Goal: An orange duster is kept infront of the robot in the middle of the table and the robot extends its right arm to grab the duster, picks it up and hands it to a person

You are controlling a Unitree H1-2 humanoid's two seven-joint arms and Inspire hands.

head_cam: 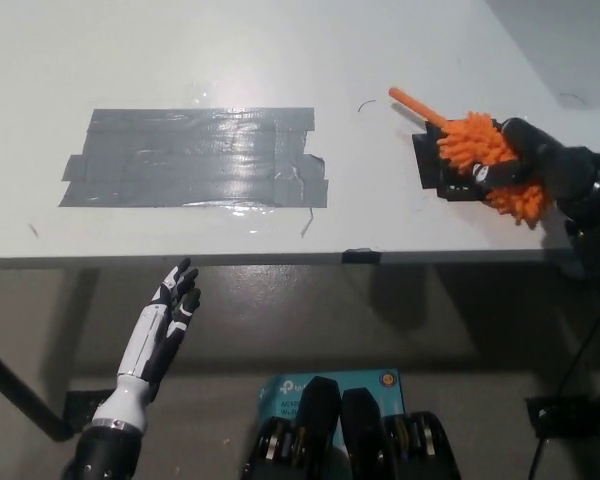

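- The black right robot hand (520,165) sits at the right of the frame, clamped around the fluffy head of the orange duster (477,150); its handle pokes toward the upper left.
- The duster looks just above, or barely on, the black patch (432,172) on the white counter (280,60); I cannot tell which.
- The white left robot hand (170,310) rests at lower left, below the counter edge, its digits apart and holding nothing.
- Risk, as I judge it: soft bristles give a squashy hold, so the duster could slip or swivel during the handover.
- No person is in view, and the right arm is cut off by the frame edge.
- Grey tape (195,157) lies well apart at left.
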